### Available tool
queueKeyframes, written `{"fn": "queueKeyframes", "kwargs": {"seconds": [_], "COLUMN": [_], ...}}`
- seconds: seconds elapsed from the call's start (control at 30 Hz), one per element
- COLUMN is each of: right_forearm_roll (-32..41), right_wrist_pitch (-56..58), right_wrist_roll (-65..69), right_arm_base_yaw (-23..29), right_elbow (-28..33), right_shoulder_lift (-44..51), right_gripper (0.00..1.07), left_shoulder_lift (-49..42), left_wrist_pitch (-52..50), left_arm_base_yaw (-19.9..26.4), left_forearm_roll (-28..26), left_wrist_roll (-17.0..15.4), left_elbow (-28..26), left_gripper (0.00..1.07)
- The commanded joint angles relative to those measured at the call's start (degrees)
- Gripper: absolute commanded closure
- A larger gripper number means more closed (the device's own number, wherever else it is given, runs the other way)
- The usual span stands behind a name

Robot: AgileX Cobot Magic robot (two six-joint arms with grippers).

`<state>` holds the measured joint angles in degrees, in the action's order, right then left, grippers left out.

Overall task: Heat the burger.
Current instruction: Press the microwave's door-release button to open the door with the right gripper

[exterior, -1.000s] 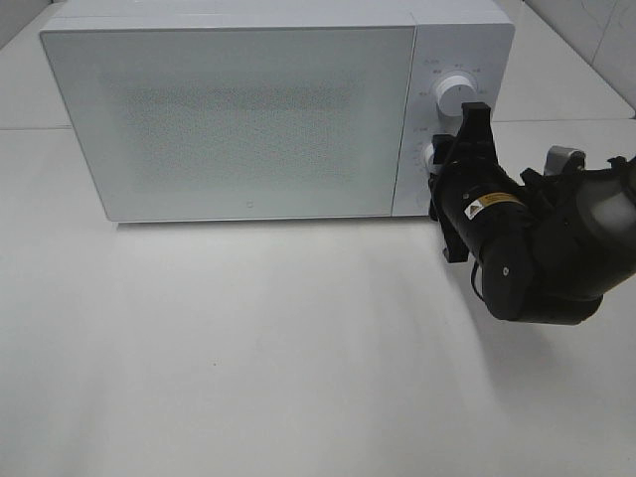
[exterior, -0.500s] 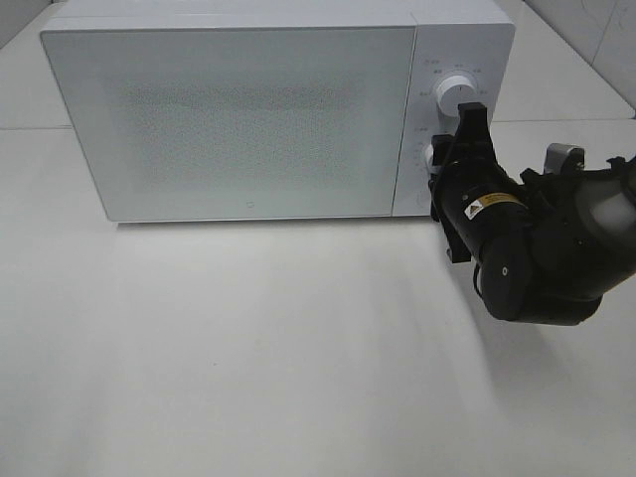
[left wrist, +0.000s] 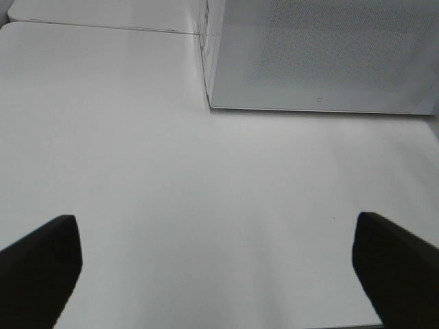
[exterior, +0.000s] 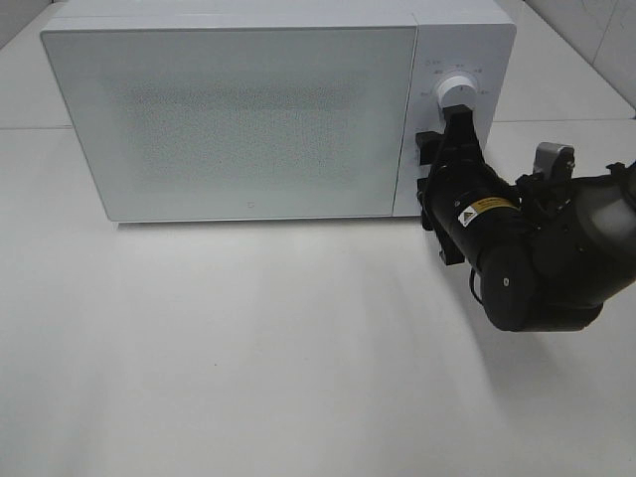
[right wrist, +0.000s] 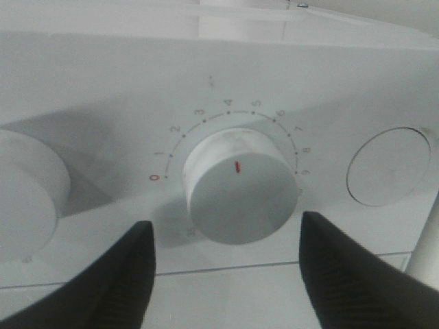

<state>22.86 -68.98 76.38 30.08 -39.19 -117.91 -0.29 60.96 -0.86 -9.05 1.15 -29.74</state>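
Note:
The burger is hidden; the white microwave has its door shut and the frosted glass shows nothing inside. My right gripper is at the microwave's control panel, right in front of the lower dial, just below the upper dial. In the right wrist view the right gripper is open, with its fingers either side of the lower dial and gaps between them. The dial's red mark points between 4 and 5. My left gripper is open and empty over the bare table.
The microwave also shows in the left wrist view, standing at the back of the white table. A round button sits beside the lower dial. A tiled wall is at the back right.
My right gripper has rolled at the wrist and shifted slightly left and up along the control panel, staying at the lower dial. The microwave has not moved.

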Motion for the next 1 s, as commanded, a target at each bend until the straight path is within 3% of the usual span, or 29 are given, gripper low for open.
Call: {"fn": "queueKeyframes", "kwargs": {"seconds": [0.03, 0.17, 0.47, 0.53, 0.8, 1.0], "right_forearm_roll": [-0.74, -0.97, -2.98, -5.96, -8.54, -8.19], "right_wrist_pitch": [-13.06, -12.95, -11.75, -3.27, 6.47, 21.14], "right_wrist_roll": [-1.26, -1.55, -6.13, -10.83, -24.35, -46.29], "right_arm_base_yaw": [0.06, 0.17, 0.17, 0.17, 0.17, 0.0], "right_elbow": [0.06, 0.92, 5.9, 7.33, 7.33, 7.33], "right_shoulder_lift": [1.09, 2.29, 7.22, 12.43, 20.34, 28.42], "right_gripper": [0.4, 0.32, 0.31, 0.31, 0.31, 0.31], "left_shoulder_lift": [-0.69, -0.69, -0.69, -0.69, -0.69, -0.69], "left_wrist_pitch": [-0.17, -0.17, -0.17, -0.17, -0.17, -0.17], "left_arm_base_yaw": [0.29, 0.29, 0.29, 0.29, 0.29, 0.29], "left_forearm_roll": [-0.46, -0.46, -0.46, -0.46, -0.46, -0.46], "left_wrist_roll": [-0.29, -0.29, -0.29, -0.29, -0.29, -0.29], "left_elbow": [0.17, 0.17, 0.17, 0.17, 0.17, 0.17], "left_gripper": [0.06, 0.06, 0.06, 0.06, 0.06, 0.06]}}
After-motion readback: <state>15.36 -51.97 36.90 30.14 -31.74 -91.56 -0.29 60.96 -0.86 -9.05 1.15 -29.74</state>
